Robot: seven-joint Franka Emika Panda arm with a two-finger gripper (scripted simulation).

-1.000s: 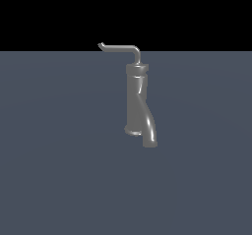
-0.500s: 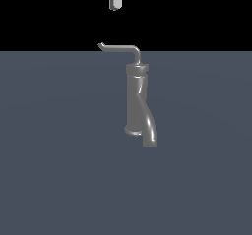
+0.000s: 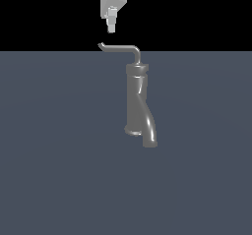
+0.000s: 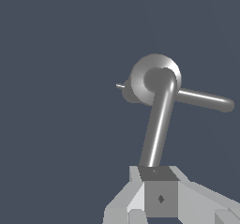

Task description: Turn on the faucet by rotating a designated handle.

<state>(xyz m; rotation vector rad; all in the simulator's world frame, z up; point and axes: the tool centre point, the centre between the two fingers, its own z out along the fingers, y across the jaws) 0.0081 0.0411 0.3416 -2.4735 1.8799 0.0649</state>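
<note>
Handle [image 3: 119, 48] lies horizontal, tip toward exterior view's left; hand [image 3: 111, 29] aperture unclear.

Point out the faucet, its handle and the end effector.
faucet [image 3: 136, 99]: exterior view, middle of the thick cylindrical body.
handle [image 3: 120, 47]: exterior view, horizontal run of the thin bent rod.
end effector [image 3: 111, 27]: exterior view, fingertips hanging above the handle's hooked tip, not touching.

Showing one faucet [image 3: 137, 101], one handle [image 3: 121, 48] sitting on it, one pincer [image 3: 111, 28] hanging above, one grey surface [image 3: 59, 155] lying underneath.
</note>
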